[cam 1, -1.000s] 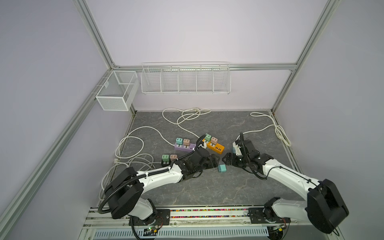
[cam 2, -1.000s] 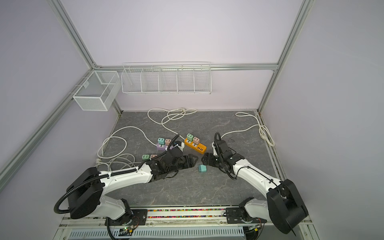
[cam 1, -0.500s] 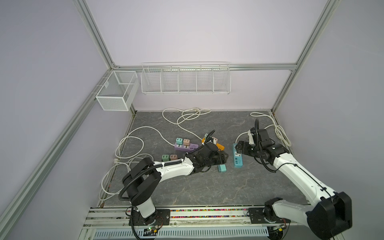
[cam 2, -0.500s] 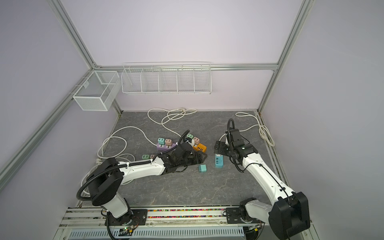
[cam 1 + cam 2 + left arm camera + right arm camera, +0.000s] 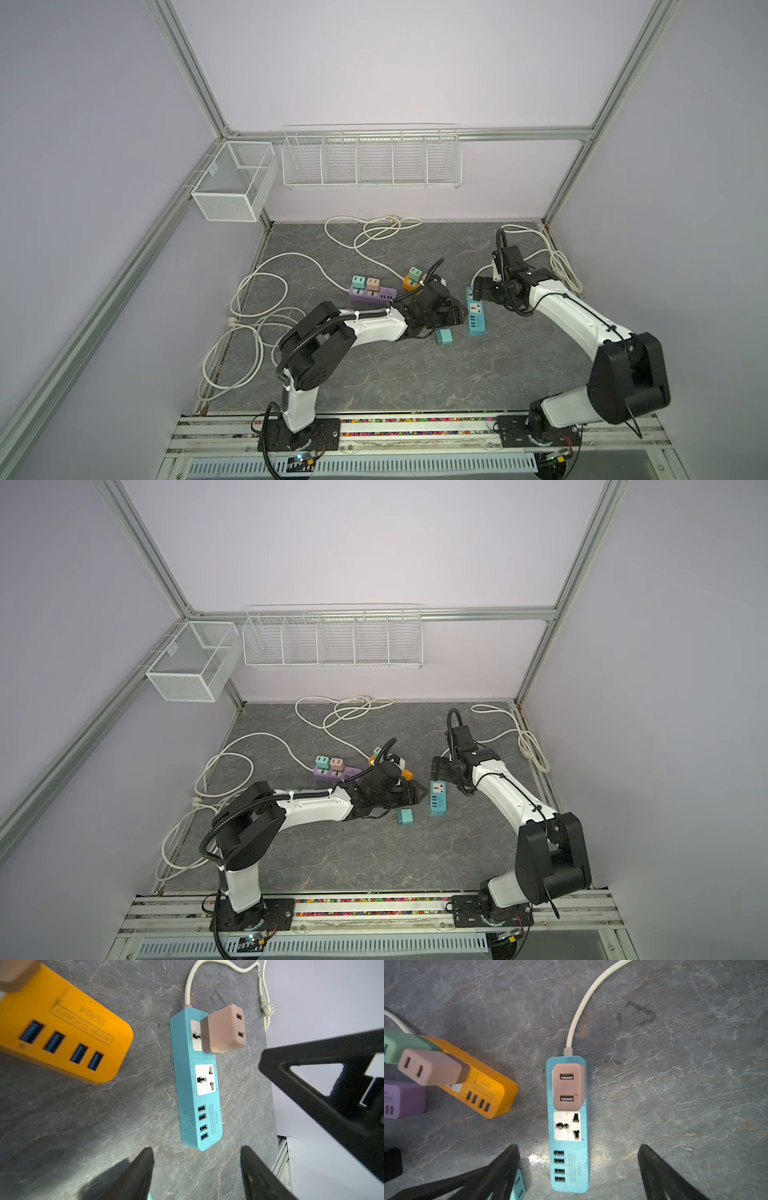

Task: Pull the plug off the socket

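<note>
Sitting in the blue strip (image 5: 584, 1147), the plug (image 5: 568, 1086) is seen; left jaws and right jaws are held open, empty.

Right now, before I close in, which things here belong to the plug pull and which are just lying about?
Job: blue power strip; pink plug seated in its end socket; open right pincer above them; open left pincer by its USB end.
Lying about: loose teal plug; orange strip; purple strip; wire baskets.
</note>
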Controlling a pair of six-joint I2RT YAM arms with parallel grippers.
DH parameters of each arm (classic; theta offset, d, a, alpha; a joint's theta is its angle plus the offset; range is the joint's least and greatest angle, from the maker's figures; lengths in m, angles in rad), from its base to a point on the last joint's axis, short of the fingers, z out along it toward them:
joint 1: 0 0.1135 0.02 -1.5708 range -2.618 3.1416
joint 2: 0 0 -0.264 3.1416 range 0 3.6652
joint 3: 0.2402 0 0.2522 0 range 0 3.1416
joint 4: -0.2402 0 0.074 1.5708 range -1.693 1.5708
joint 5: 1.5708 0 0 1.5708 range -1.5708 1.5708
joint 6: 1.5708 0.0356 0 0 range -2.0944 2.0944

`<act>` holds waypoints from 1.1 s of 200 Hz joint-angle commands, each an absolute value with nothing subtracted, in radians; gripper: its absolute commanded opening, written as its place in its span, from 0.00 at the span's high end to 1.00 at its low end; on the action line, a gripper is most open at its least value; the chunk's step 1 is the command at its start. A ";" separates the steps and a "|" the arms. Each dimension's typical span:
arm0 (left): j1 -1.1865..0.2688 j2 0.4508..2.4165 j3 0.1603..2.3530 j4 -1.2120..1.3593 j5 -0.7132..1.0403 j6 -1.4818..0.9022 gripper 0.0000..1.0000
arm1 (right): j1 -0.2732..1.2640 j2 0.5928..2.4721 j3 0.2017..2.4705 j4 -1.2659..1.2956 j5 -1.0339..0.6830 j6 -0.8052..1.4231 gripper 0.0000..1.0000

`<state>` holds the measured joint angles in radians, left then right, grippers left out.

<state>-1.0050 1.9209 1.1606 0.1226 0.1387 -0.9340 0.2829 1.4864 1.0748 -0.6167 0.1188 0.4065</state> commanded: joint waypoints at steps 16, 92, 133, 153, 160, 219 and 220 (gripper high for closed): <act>-1.003 1.984 1.217 0.136 0.168 -0.957 0.36 | 0.276 1.545 1.103 -0.616 0.168 0.379 0.09; -1.003 2.114 1.351 0.088 0.167 -0.945 0.47 | 0.275 1.654 1.145 -0.570 0.142 0.363 0.23; -1.003 2.167 1.409 0.061 0.156 -0.945 0.51 | 0.266 1.695 1.167 -0.560 0.134 0.357 0.31; -1.003 2.181 1.427 0.044 0.145 -0.939 0.52 | 0.263 1.714 1.179 -0.558 0.119 0.350 0.35; -1.003 2.188 1.438 0.032 0.143 -0.938 0.52 | 0.264 1.721 1.185 -0.560 0.118 0.348 0.36; -1.003 2.232 1.478 -0.003 0.135 -0.932 0.57 | 0.258 1.752 1.195 -0.545 0.105 0.338 0.48; -1.003 2.233 1.478 -0.002 0.135 -0.931 0.57 | 0.258 1.753 1.195 -0.545 0.105 0.338 0.48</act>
<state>-1.0050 2.1906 1.4425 0.0280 0.1513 -0.9413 0.2661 1.7275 1.1748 -0.5594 0.1268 0.3531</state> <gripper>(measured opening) 0.439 0.543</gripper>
